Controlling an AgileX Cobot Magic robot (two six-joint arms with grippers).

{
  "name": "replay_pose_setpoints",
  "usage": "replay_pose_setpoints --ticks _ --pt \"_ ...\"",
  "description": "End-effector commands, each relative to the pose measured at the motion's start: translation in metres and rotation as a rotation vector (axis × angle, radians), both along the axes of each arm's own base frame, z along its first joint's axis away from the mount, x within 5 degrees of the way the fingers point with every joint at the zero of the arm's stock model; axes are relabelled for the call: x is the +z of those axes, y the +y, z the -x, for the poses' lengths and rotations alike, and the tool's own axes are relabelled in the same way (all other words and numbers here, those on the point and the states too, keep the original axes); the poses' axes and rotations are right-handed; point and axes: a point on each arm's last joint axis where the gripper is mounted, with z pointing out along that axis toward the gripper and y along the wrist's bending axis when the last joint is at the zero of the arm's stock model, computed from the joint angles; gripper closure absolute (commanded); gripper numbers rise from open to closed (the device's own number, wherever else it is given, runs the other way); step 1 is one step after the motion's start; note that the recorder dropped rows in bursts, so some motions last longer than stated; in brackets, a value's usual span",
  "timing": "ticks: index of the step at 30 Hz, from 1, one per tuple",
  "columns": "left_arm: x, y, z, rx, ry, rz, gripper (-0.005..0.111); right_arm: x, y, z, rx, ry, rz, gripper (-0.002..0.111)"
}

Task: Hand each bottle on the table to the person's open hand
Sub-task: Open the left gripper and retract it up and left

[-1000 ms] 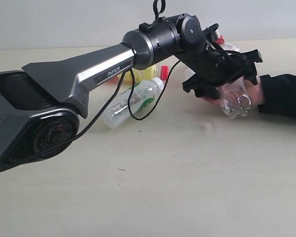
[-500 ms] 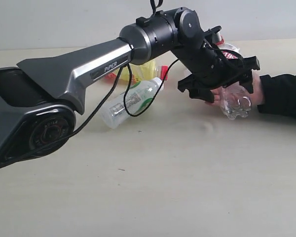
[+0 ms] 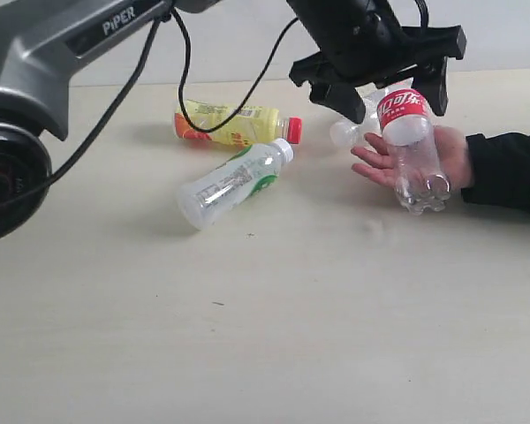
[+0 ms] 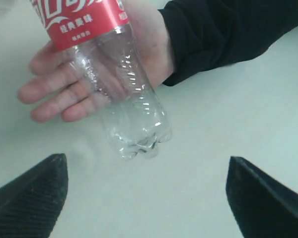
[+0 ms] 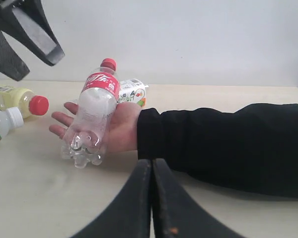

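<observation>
Bottles lie spread across the far part of the table (image 3: 291,336). Farthest left, the yellow bottle (image 3: 234,125) rests on its side with its red cap pointing right. Just on its near side, the whitish bottle (image 3: 234,181) lies slanted, its white cap close to the red one. Further right, a second whitish bottle (image 3: 352,131) lies on the far side of the person's open hand (image 3: 375,166), partly hidden behind the fingers. The clear bottle (image 3: 413,155) with the red label rests across that palm, its base toward the near side and jutting past the hand, its capped end tilted up toward the far side. The left gripper (image 3: 396,102) hangs above the label end — jaws spread wide, holding nothing, not touching the bottle. The right gripper (image 5: 151,168) is held well above the table on the near side of the black sleeve (image 5: 213,144) — its fingers are pressed together with nothing between them.
</observation>
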Motion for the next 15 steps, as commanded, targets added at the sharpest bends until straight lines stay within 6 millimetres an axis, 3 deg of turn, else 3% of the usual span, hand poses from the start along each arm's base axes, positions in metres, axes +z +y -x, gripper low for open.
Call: replay_pose_setpoints --ticks 1,6,10,15 --pt "0.037 0.015 0.004 -0.028 -0.128 -0.021 0.027 -0.001 0.0 0.0 -0.005 -0.001 0.0 0.108" --pt "0.055 0.021 0.012 -0.094 -0.181 -0.012 0.063 -0.001 0.0 0.0 -0.005 -0.001 0.0 0.108" --pt "0.05 0.025 0.017 -0.118 -0.158 -0.034 0.106 -0.001 0.0 0.0 -0.005 -0.001 0.0 0.108" --pt "0.044 0.033 0.024 -0.157 -0.145 -0.081 0.106 -0.001 0.0 0.0 -0.005 -0.006 0.0 0.108"
